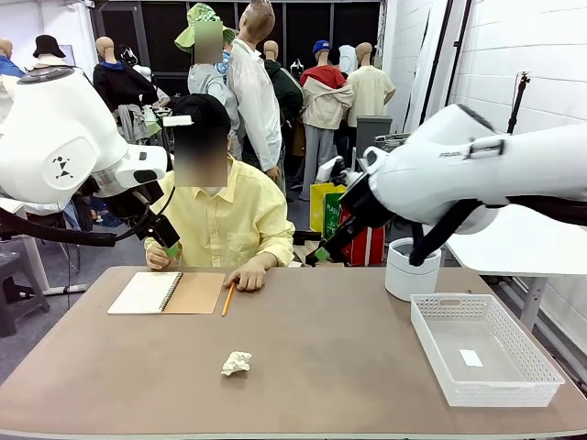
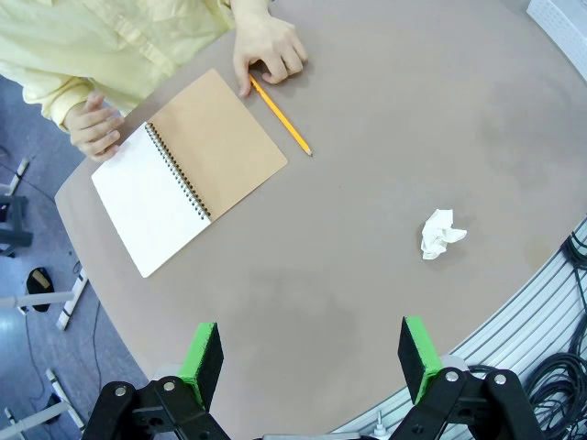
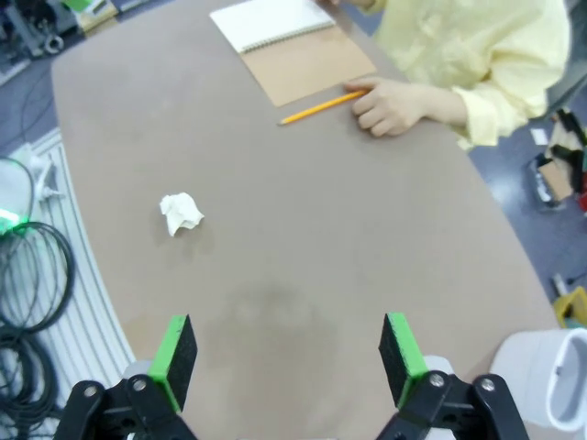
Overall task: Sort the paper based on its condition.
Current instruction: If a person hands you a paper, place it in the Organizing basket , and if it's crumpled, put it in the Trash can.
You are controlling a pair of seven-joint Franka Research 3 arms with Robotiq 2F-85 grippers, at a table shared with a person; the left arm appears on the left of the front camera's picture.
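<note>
One crumpled white paper ball [image 1: 237, 363] lies on the brown table, near its front edge and left of the middle. It also shows as the ball [image 2: 441, 233] and the ball [image 3: 182, 213] in the wrist views. A small flat white paper piece [image 1: 470, 357] rests inside the white basket [image 1: 532, 367] at the right. My left gripper [image 1: 168, 244] hangs open high over the table's far left, with nothing between its fingers [image 2: 202, 362]. My right gripper [image 1: 318, 256] is also raised, open and empty, over the far middle; its green pads [image 3: 402, 356] stand wide apart.
A spiral notebook [image 1: 167, 292] lies open at the far left, with a pencil [image 1: 227, 299] beside it under the person's hand [image 1: 248, 277]. A white round bin [image 1: 412, 269] stands behind the basket. The person's other hand [image 2: 96, 128] rests at the notebook's far corner.
</note>
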